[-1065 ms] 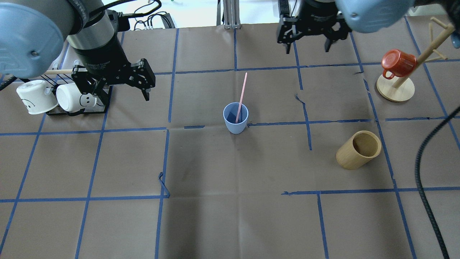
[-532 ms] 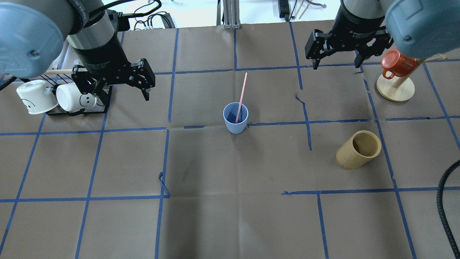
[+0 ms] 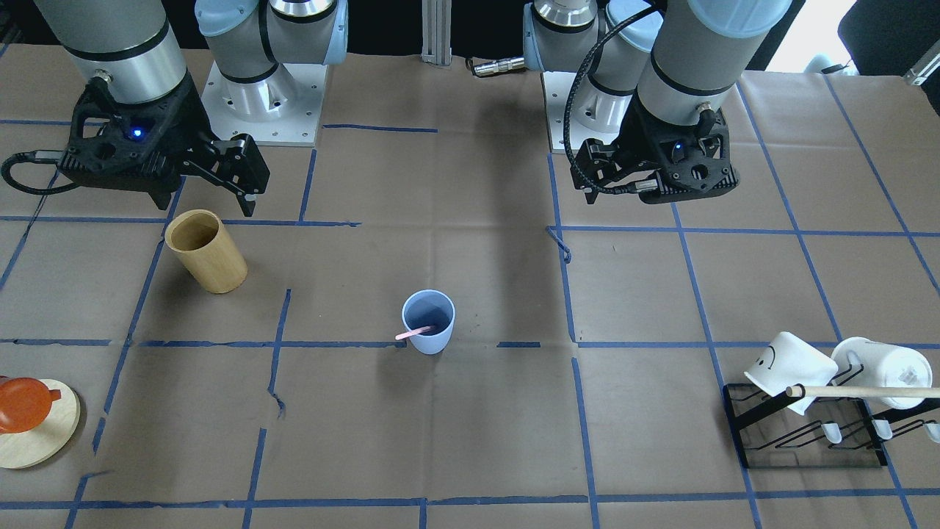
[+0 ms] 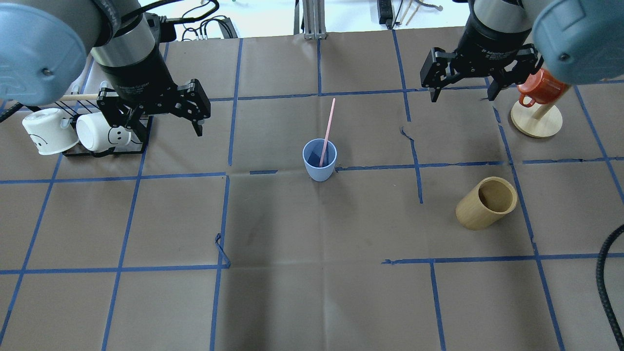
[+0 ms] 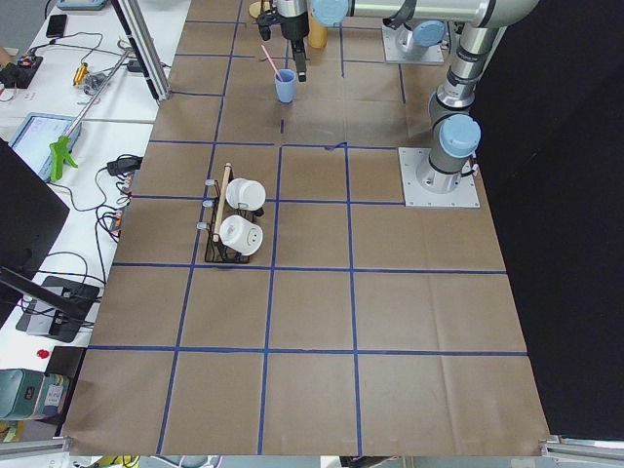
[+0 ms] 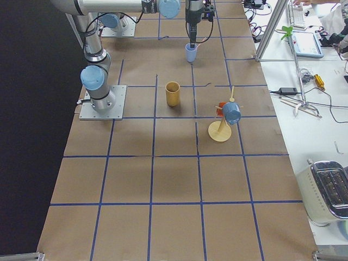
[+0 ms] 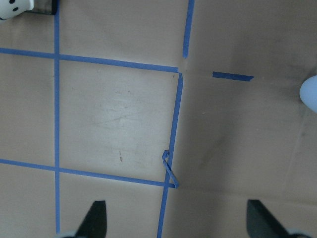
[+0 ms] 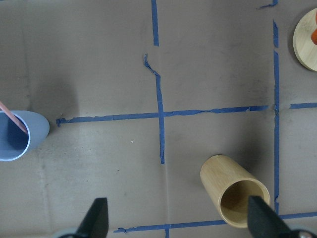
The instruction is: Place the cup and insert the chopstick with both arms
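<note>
No readable brand; print on the pincer collars is too small to make out; smiley faces on white mugs (image 4: 100, 132); table (image 4: 312, 297) papered brown w/ blue tape grid, tape torn in spots; blue cup (image 4: 320, 161) upright mid-table; pink chopstick (image 4: 328, 126) stands in it, top leaning away from robot; left pincer (image 7: 178, 220) & right pincer (image 8: 177, 219) both spread wide, empty, well apart from cup.

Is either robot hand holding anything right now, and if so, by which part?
Nothing is held. The left hand and right hand are both open and empty.
</note>
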You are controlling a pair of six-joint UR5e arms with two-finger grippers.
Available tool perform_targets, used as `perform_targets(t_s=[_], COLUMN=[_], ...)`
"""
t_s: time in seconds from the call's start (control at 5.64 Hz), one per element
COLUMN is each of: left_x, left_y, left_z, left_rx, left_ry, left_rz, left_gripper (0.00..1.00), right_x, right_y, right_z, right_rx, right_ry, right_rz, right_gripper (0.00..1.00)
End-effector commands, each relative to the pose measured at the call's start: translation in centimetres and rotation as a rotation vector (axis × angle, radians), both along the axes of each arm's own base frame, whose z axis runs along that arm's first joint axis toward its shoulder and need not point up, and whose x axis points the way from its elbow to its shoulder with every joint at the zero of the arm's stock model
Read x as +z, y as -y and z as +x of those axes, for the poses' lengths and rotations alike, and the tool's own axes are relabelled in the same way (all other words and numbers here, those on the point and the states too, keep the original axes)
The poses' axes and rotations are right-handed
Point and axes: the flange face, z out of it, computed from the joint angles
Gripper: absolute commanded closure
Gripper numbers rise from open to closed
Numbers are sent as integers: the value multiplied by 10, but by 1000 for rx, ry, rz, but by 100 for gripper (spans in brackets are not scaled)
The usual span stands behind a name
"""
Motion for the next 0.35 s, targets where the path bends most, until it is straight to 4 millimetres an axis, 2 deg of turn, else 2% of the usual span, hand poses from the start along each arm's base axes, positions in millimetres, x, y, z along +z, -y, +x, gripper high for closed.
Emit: perform_targets(t_s=[0.0, 0.18], left_x=[-2, -2], left_y=[2, 2], left_z=[0, -1], left_rx=[0, 0], left_ry=[-2, -1], left_rz=[0, 0], left_gripper=[1, 1], right_x=[1, 1], right_y=[0, 0], right_z=[1, 1], right_rx=[1, 1], right_ry=[3, 2], right_rz=[-3, -3], right_gripper=[0, 0])
